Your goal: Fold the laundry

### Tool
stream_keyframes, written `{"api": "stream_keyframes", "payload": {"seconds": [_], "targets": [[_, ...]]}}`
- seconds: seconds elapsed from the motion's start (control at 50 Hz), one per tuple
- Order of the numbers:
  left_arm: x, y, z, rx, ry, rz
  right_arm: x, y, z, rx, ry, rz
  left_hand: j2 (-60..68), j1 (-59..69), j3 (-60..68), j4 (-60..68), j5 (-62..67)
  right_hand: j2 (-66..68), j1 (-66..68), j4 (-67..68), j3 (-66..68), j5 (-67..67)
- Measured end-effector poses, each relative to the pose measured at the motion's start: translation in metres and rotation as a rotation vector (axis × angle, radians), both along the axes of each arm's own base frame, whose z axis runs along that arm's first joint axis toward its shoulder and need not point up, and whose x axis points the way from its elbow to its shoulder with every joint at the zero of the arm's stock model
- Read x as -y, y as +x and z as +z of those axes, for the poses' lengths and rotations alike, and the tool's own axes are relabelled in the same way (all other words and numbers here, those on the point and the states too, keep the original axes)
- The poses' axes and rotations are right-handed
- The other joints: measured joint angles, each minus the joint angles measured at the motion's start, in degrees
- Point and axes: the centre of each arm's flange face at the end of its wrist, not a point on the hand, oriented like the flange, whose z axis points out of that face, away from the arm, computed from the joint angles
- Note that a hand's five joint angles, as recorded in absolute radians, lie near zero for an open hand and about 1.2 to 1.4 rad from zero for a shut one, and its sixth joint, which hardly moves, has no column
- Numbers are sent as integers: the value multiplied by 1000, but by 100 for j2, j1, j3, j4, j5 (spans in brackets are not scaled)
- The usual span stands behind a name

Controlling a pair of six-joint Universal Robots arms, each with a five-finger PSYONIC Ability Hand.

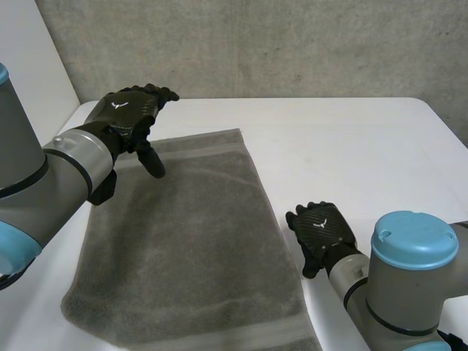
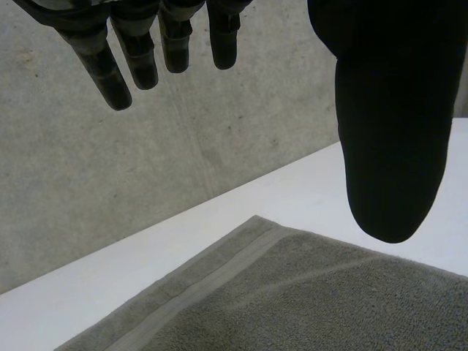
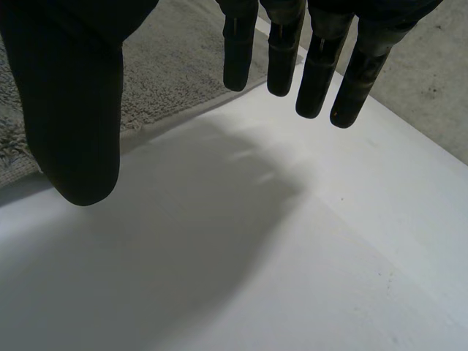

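Desk: grey towel lay flat on left part, no fold visible. Task looked barely started, all folds left. Left hand hovered over towel's far left corner, fingers released, empty. Right hand sat just beside towel's right edge, fingers relaxed, empty.

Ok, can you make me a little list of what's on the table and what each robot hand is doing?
towel: grey, spread flat on the white table
left hand: open, over the towel's far left corner, holding nothing
right hand: open, over bare table beside the towel's right edge
folding: not started yet
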Motion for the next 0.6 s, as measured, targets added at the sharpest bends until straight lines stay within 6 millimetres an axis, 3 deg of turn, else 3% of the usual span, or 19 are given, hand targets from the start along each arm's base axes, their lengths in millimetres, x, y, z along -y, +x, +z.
{"api": "stream_keyframes", "payload": {"seconds": [0.6], "targets": [[0, 1, 1, -2, -2, 3, -4, 9, -7, 20, -1, 28, -5, 0, 0, 0, 0, 0, 0, 0, 0, -1]]}}
